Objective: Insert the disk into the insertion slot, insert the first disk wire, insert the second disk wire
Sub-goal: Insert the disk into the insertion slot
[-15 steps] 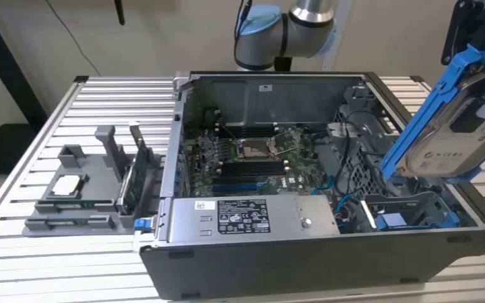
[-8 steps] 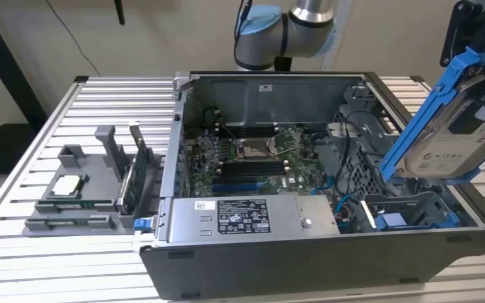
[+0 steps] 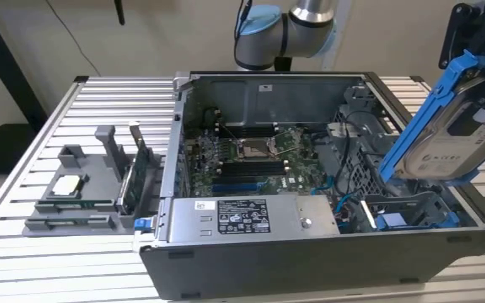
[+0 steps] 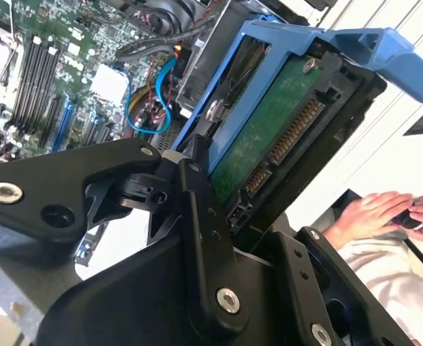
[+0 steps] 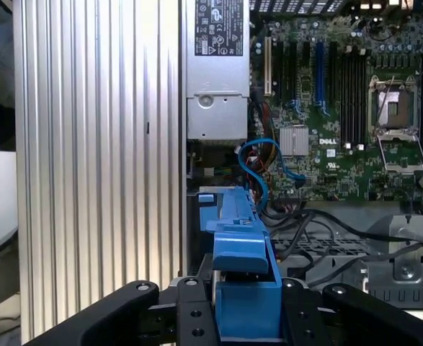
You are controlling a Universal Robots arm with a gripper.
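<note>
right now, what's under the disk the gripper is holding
The disk hangs over the drive cage in the case, a blue cable beside it. The disk covers part of the cage.

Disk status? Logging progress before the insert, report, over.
Status: gripper shut on disk. Disk tilted above the case, not yet in slot. Blue cable near slot.

We're in a robotics lab here: an open desktop computer case sits on a slatted aluminium bench, a robot arm behind it. A grey parts fixture stands alongside.
</note>
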